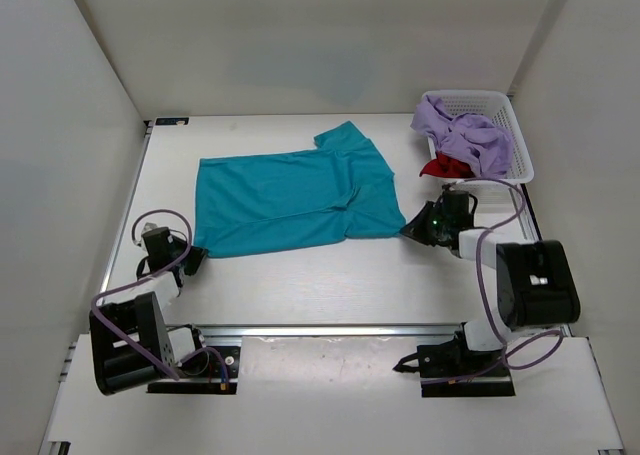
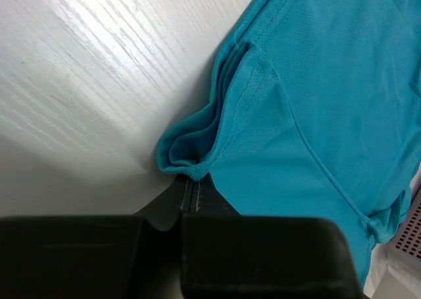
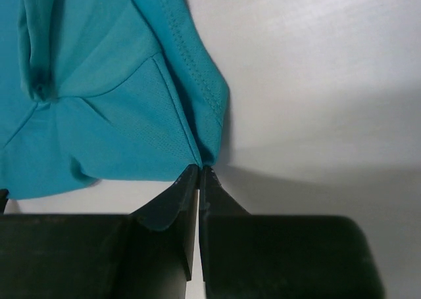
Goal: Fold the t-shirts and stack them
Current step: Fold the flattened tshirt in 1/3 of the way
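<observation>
The teal t-shirt [image 1: 290, 197] lies spread on the table, partly folded, with a sleeve sticking out at the back. My left gripper [image 1: 194, 259] is shut on the teal shirt's near-left corner [image 2: 191, 164], where the cloth bunches at the fingertips. My right gripper [image 1: 410, 229] is shut on the teal shirt's near-right corner [image 3: 204, 156]. The lavender t-shirt [image 1: 465, 135] and the red t-shirt [image 1: 445, 165] lie crumpled in the white basket [image 1: 520, 135] at the back right.
White walls enclose the table [image 1: 300, 285] on the left, back and right. The basket stands just behind my right arm. A metal rail [image 1: 330, 328] runs along the near edge between the arm bases.
</observation>
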Motion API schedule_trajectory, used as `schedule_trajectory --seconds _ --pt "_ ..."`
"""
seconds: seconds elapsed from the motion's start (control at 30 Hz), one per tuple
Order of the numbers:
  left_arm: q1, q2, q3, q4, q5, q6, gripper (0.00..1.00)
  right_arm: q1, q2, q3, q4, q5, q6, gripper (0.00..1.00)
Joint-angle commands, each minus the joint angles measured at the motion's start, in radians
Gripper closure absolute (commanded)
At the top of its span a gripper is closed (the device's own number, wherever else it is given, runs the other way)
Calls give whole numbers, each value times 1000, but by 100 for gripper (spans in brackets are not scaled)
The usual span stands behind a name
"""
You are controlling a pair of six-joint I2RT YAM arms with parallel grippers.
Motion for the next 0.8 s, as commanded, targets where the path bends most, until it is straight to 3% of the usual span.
schedule_trajectory --seconds 0.0,0.2,0.5,0.6,0.67,0.77 --pt "-27 -15 37 -25 -21 31 100 -15 -154 -99 -6 14 29 100" --pt "-23 -67 28 -68 -7 54 100 -61 -403 -286 -107 39 6 100" --pt "-36 -247 77 -319 -105 172 100 -55 -608 -335 -316 130 -10 100" --pt "-79 -285 59 -358 -117 166 100 -119 -671 -381 -347 65 -8 100" --pt "-76 -314 20 -358 -88 135 85 -131 -729 -413 -379 71 -11 100" --pt "-53 -342 8 -349 -62 126 52 -96 -781 -412 -391 108 -1 78"
